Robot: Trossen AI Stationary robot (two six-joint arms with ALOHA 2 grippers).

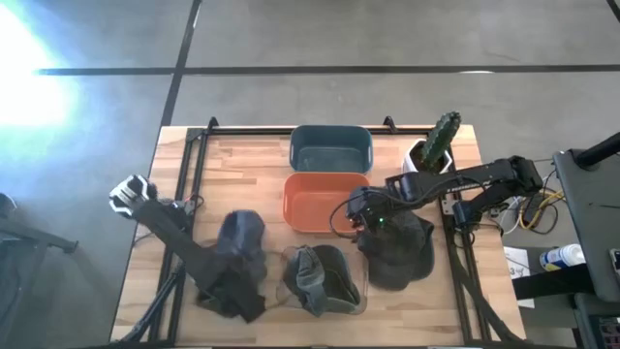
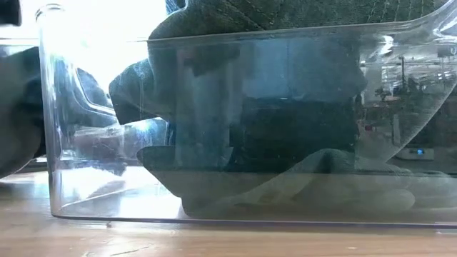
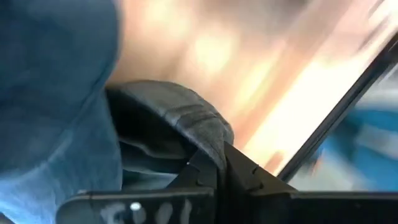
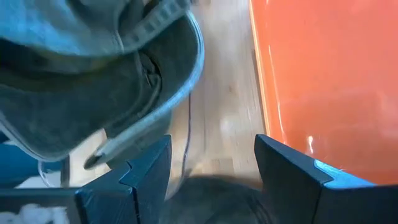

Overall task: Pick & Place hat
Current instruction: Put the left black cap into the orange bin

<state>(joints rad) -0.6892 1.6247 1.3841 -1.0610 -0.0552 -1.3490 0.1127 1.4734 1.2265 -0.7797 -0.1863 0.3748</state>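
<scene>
A blue-grey hat (image 1: 242,240) lies at the table's near left, and my left gripper (image 1: 240,296) is shut on a black hat beside it. A grey-green hat (image 1: 320,276) sits in a clear container (image 1: 360,302) at the near middle and fills the low view (image 2: 257,86). A dark hat (image 1: 399,250) lies flat on the table at the right, near the orange bin. My right gripper (image 1: 363,218) is open at that hat's far-left edge, one finger on either side of its edge (image 4: 211,202). I cannot tell whether they touch it. My left gripper pinches the black hat's dark rolled brim edge (image 3: 199,134) between its two shut fingers (image 3: 208,174). The rest of the hat (image 3: 56,93) spreads out beside the fingers. Whether the hat is lifted off the table, I cannot tell.
An orange bin (image 1: 320,202) and a teal bin (image 1: 331,150) stand at the far middle. A potted cactus (image 1: 436,145) stands at the far right. Black rails (image 1: 189,165) run along the table's left, far and right edges. The orange bin's wall (image 4: 323,81) is close beside my right gripper.
</scene>
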